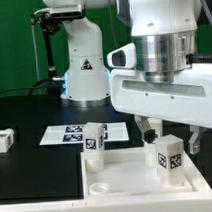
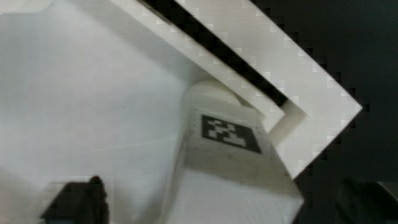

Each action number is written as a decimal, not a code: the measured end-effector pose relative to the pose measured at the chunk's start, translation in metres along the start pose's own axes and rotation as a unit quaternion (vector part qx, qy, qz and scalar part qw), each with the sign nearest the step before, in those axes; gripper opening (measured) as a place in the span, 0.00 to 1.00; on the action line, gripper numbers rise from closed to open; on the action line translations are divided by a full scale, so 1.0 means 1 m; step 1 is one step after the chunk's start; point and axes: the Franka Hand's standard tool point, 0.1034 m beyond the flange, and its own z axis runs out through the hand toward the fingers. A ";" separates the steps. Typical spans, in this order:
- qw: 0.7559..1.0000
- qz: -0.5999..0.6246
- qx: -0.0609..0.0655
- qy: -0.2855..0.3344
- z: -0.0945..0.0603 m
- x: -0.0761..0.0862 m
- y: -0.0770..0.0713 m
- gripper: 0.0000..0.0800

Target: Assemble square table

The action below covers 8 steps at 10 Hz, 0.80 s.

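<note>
The square table's white tray-like top (image 1: 118,189) lies at the front of the exterior view, its raised rim (image 2: 306,100) showing in the wrist view. One white tagged leg (image 1: 169,156) stands upright near the top's corner at the exterior view's right. My gripper (image 1: 171,143) hangs right over it, open, with a finger on either side. In the wrist view, that leg (image 2: 231,170) sits between the dark fingertips (image 2: 75,200) with a gap on each side of my gripper (image 2: 219,205). A second leg (image 1: 93,138) stands upright at the top's far corner.
A loose tagged leg (image 1: 3,138) lies on the black mat at the exterior view's left. The marker board (image 1: 65,134) lies flat behind the table top. The arm's white base (image 1: 84,70) stands at the back.
</note>
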 end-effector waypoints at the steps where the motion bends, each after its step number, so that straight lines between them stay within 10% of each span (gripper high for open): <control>1: 0.999 -0.044 -0.002 0.001 0.000 0.000 0.000 0.81; 8: 0.912 -0.409 -0.014 0.012 -0.001 -0.004 -0.006 0.81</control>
